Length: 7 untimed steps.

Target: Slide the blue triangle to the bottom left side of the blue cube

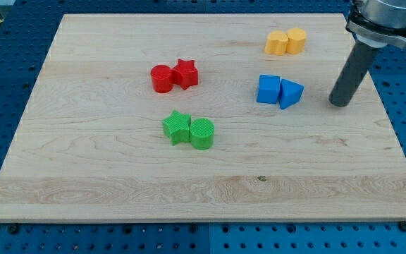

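The blue triangle (291, 93) lies on the wooden board at the view's right, touching the right side of the blue cube (268, 89). My tip (340, 104) rests on the board to the right of the triangle, about a block's width away and not touching it. The dark rod rises from it toward the view's top right corner.
Two yellow blocks (286, 41) sit side by side above the blue pair. A red cylinder (162, 78) and red star (185, 73) sit left of centre. A green star (177, 128) and green cylinder (201, 133) sit below them. The board's right edge (393, 134) is close to my tip.
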Each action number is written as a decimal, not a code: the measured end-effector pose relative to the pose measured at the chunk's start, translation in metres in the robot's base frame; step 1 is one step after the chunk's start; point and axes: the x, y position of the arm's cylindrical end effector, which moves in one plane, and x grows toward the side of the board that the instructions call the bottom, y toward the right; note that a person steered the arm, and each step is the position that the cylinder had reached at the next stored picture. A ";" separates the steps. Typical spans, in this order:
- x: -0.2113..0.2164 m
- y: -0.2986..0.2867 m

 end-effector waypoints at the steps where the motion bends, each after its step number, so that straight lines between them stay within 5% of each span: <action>1: -0.021 -0.017; 7: 0.017 -0.081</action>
